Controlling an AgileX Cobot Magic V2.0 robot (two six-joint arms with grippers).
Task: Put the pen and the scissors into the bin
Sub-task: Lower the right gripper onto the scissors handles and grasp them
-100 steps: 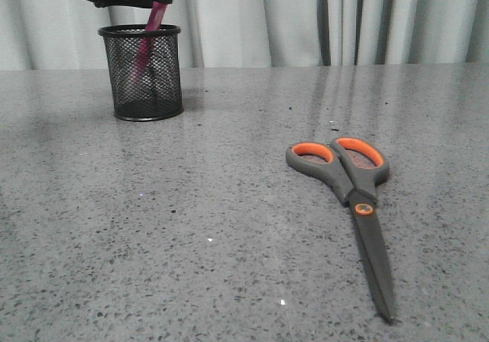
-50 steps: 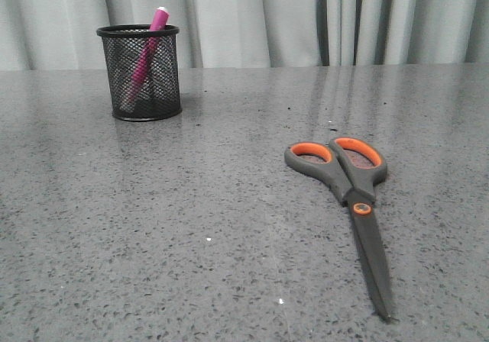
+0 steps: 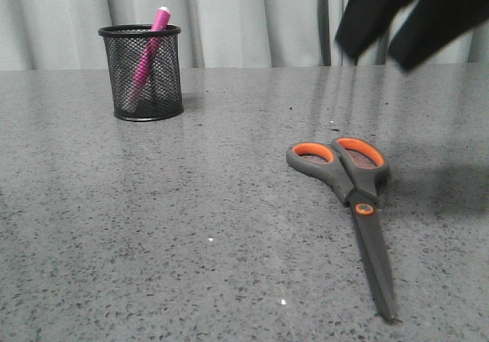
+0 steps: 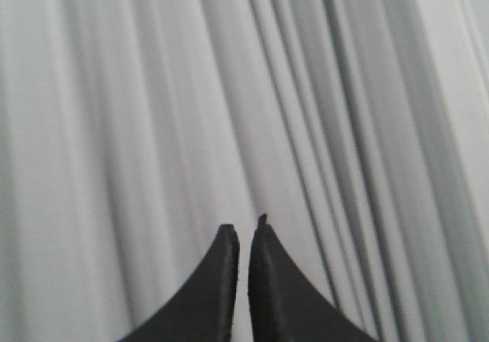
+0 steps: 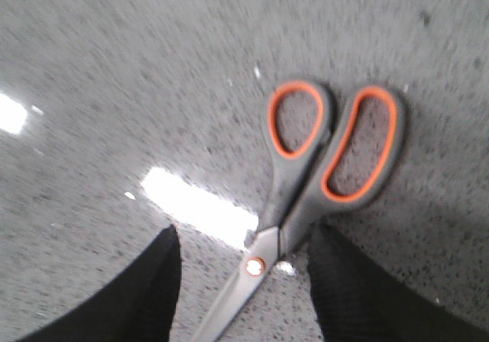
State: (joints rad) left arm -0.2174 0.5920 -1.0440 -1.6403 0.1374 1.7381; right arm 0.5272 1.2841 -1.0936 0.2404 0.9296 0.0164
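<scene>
The black mesh bin (image 3: 141, 79) stands at the far left of the table. The magenta pen (image 3: 150, 46) leans inside it, white tip above the rim. The scissors (image 3: 349, 180) lie flat at the right, orange-lined handles away from me, blades toward the front edge. My right gripper (image 3: 376, 56) hangs open and empty above and behind the handles. In the right wrist view it (image 5: 244, 235) is spread to either side of the scissors (image 5: 302, 182) near the pivot, clear above them. My left gripper (image 4: 244, 231) is shut, empty, and faces the curtain.
The grey speckled table (image 3: 191, 227) stretches across the view. A pale pleated curtain (image 3: 252, 21) hangs behind it. The right arm casts a shadow (image 3: 443, 182) on the table to the right of the scissors.
My left gripper let go of the pen in the bin and left the front view. My right gripper has come in at the upper right, above the scissors.
</scene>
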